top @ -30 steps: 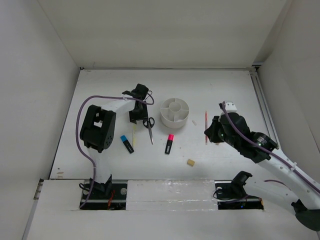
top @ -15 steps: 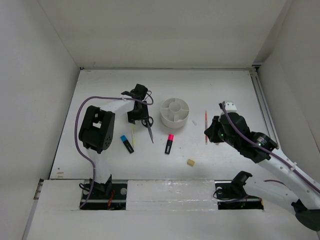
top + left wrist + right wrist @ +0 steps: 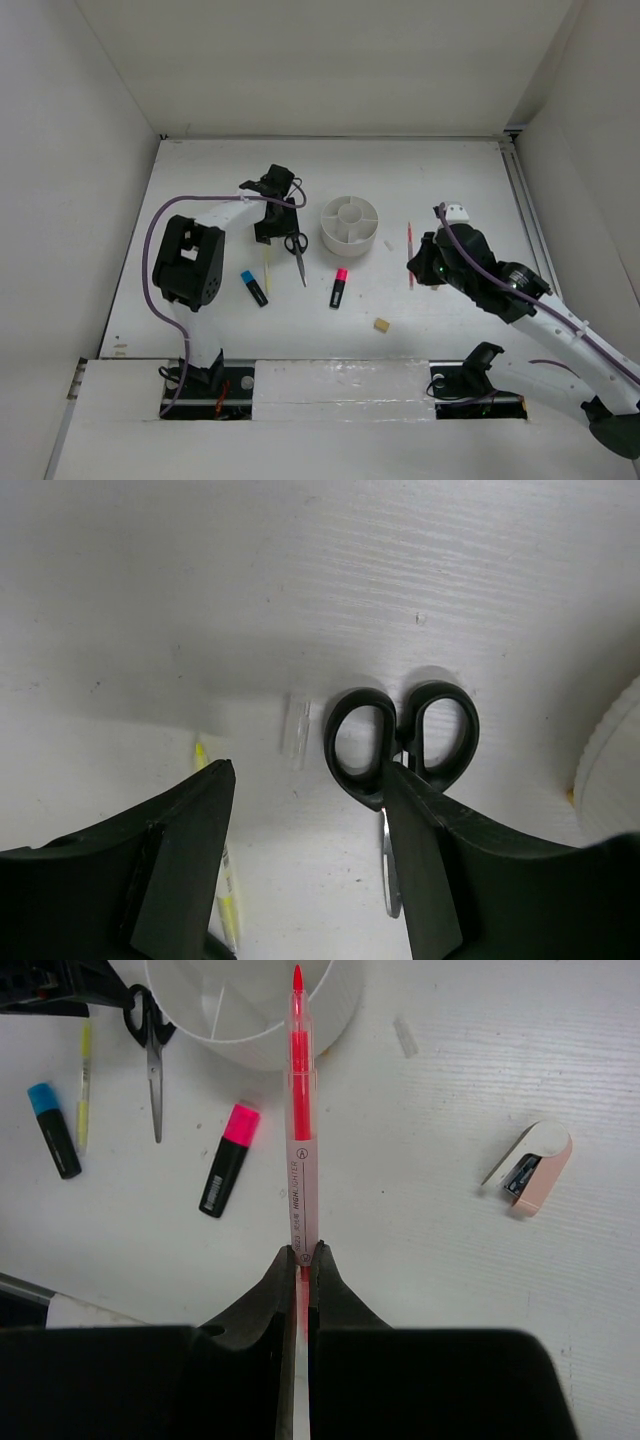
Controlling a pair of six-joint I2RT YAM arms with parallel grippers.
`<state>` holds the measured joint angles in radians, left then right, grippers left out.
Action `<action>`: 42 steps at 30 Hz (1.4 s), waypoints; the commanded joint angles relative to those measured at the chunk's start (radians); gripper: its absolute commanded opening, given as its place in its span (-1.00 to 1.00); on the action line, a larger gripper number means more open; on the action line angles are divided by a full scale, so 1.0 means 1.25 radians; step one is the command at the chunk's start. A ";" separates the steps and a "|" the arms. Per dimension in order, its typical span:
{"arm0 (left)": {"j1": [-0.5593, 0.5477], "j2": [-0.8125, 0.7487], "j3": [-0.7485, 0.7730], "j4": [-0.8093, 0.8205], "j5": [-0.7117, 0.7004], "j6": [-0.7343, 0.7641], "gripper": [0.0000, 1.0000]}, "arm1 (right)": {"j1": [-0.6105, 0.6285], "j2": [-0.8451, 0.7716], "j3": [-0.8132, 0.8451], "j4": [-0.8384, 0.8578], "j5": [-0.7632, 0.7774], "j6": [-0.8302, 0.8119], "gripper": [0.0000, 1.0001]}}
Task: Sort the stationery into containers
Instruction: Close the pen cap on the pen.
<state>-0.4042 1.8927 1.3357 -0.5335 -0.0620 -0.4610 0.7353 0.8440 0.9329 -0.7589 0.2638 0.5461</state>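
My right gripper (image 3: 302, 1252) is shut on the end of a thin red pen (image 3: 300, 1110), which points at the round white organiser (image 3: 340, 1005). In the top view this pen (image 3: 410, 243) hangs just right of the organiser (image 3: 351, 226). My left gripper (image 3: 305, 775) is open low over the table, with a small clear cap and one loop of the scissors between its fingers. Its right finger (image 3: 430, 870) overlaps the black-handled scissors (image 3: 400, 745). A yellow pen (image 3: 225, 880) lies by the left finger. The pink-capped highlighter (image 3: 339, 288), the blue-capped highlighter (image 3: 254, 288) and a tan eraser (image 3: 381, 324) lie on the table.
A pink sharpener (image 3: 530, 1170) lies to the right of the held pen. A small clear cap (image 3: 297, 730) rests beside the scissors' handles, and another clear cap (image 3: 405, 1037) sits near the organiser. White walls close in the table on the left, the back and the right.
The left gripper's jaws have opened wider beside the scissors. The right arm has shifted slightly left with the red pen.
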 commanded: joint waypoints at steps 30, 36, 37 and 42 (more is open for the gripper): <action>0.034 0.027 0.052 -0.004 -0.034 -0.036 0.09 | 0.016 0.033 -0.008 0.028 -0.028 -0.031 -1.00; 0.034 0.034 0.052 -0.004 -0.056 -0.045 0.07 | 0.016 0.033 -0.008 0.028 -0.036 -0.031 -1.00; 0.034 0.035 0.052 -0.011 -0.056 -0.052 0.07 | 0.016 0.033 -0.008 0.028 -0.036 -0.031 -1.00; 0.034 0.035 0.052 -0.011 -0.056 -0.052 0.07 | 0.016 0.040 -0.008 0.035 -0.036 -0.031 -1.00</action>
<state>-0.3599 1.9347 1.3640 -0.5236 -0.1097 -0.5140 0.7475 0.8917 0.9215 -0.7521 0.2272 0.5194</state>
